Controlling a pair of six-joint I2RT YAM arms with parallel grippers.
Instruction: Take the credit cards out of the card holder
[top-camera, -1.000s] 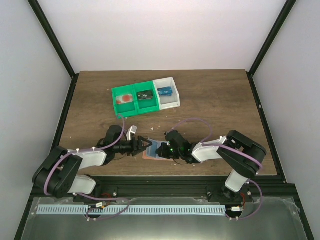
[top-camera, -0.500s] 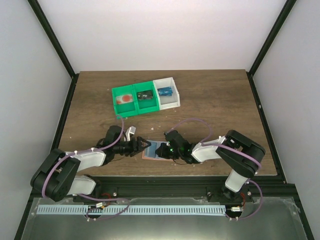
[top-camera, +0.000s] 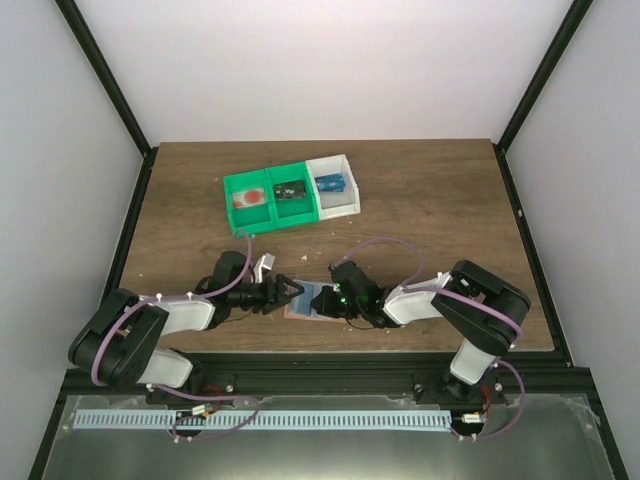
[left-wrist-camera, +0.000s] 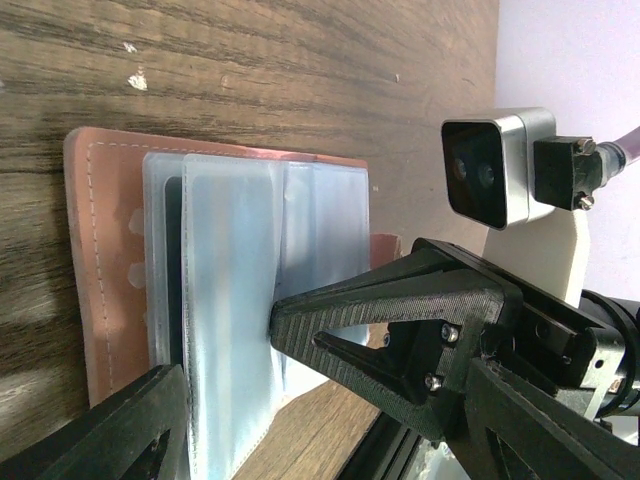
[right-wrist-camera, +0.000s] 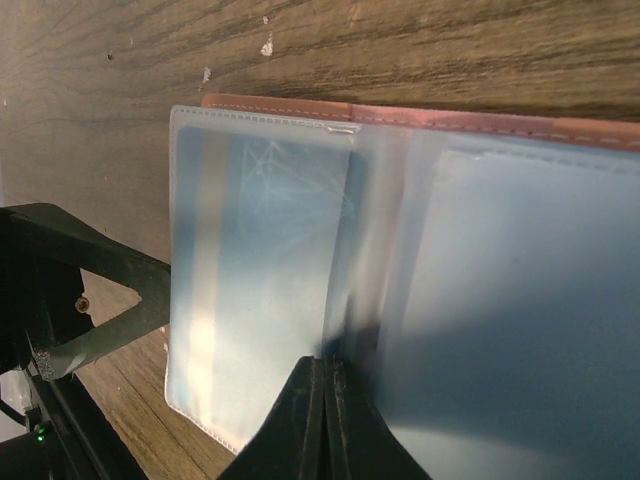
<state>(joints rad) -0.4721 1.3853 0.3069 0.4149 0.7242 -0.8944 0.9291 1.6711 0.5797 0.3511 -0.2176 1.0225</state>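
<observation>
The fingers of the right gripper (right-wrist-camera: 325, 378) are seen pressed together with no gap, their shared tip set down on the pale blue inner sleeves of the card holder (right-wrist-camera: 452, 121), at the fold between two pockets; nothing is clamped between them. The left gripper (top-camera: 291, 295) is held wide apart just beside that tip, at the sleeves' far edge. In its own wrist view only the tips of its fingers are caught at the bottom corners, and whether they touch the holder cannot be told. Around the right tip the holder lies open and flat on the table (top-camera: 430, 200), its salmon cover shown only as a narrow border past the frosted plastic. Of the credit cards (right-wrist-camera: 265, 230), one is made out through the pocket to the left of the closed fingers, as faint pale lines on a blurred blue ground. A dark sliver seen at the sleeve edge from the left wrist may be another, but it cannot be told for certain. From above, the holder is largely covered by both grippers. Well beyond the fingers, the green and white bins (top-camera: 290, 197) stand with small contents too tiny to identify.
</observation>
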